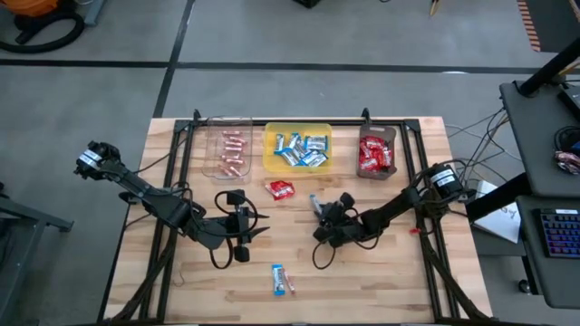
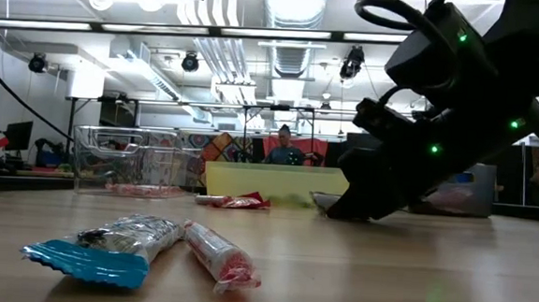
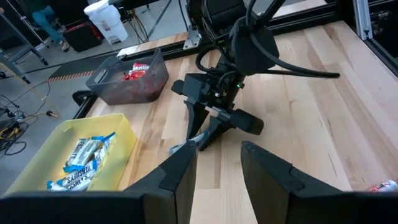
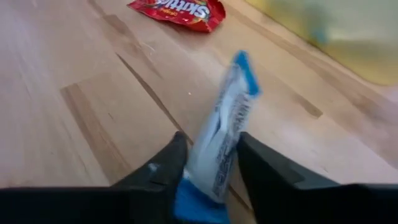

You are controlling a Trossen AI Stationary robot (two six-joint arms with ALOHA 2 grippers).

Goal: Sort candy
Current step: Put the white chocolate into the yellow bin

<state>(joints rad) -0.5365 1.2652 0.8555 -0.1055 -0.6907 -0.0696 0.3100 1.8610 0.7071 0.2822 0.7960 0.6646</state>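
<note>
My right gripper (image 4: 208,168) is at the table's middle, shut on a blue-and-white candy bar (image 4: 222,134), also visible as the bar (image 1: 314,201). A red candy packet (image 1: 280,188) lies flat just left of it. Near the front edge lie another blue-and-white bar (image 1: 283,279) and a thin pinkish stick (image 2: 221,256) side by side. My left gripper (image 3: 217,165) hovers open and empty left of centre, as the left gripper (image 1: 241,237), pointing toward the right gripper. My right gripper pinches the bar's near end (image 4: 208,177) between its two fingers. The fingers slant down from the table's right side and lie along the bar. The bar's far, blue-edged end (image 4: 244,65) sticks out ahead of the fingers, low over the wood; whether it rests there, I cannot tell.
Three trays stand in a row at the far edge: a clear tray (image 1: 211,154) with pinkish sticks, a yellow tray (image 1: 270,149) with blue-and-white bars, a dark tray (image 1: 391,145) with red packets. Bare wood lies between the arms and along the front.
</note>
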